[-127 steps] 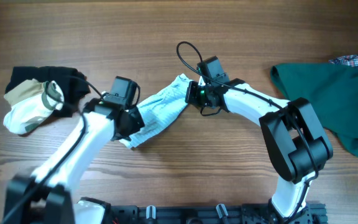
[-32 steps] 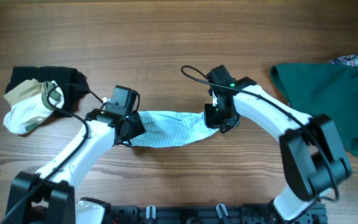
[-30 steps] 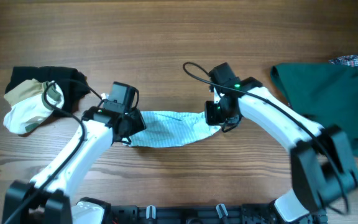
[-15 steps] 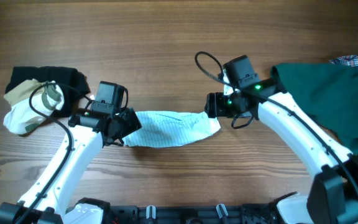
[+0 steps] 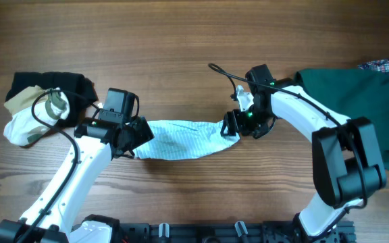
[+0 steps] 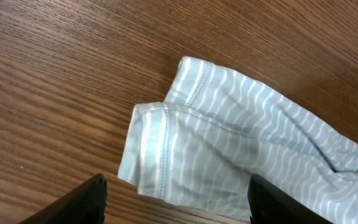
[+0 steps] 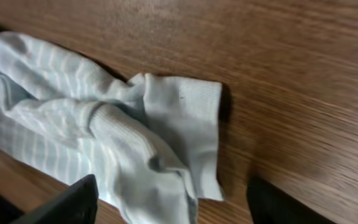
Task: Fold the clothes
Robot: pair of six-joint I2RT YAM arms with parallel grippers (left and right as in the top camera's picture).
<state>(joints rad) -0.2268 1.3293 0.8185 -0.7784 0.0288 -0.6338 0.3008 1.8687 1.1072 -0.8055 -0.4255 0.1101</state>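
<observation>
Left pincer (image 6: pixel 176 190): we see its two dark fingers (image 6: pixel 86 200) spread wide low over the surface (image 5: pixel 181 40). The hemmed end of the striped garment (image 5: pixel 184 138) lies loose between them, not pinched.
Right pincer (image 7: pixel 173 190): spread as well. The garment's plain white cuff end sits bunched between its fingers (image 7: pixel 73 200), and nothing is clamped.
Striped garment: pale blue and white, lying on the wood as a band running from 9 to 3 o'clock. It sits a little toward 6 o'clock from the middle, with one pincer at each end.
Green garment (image 5: pixel 356 108): large and dark, at the 3 o'clock edge, well apart from the striped one.
Plaid cloth (image 5: pixel 387 65): we see a scrap of it at 2 o'clock, against the green garment's far edge.
Pile (image 5: pixel 39 101): black, beige and white clothes heaped at 9 o'clock.
</observation>
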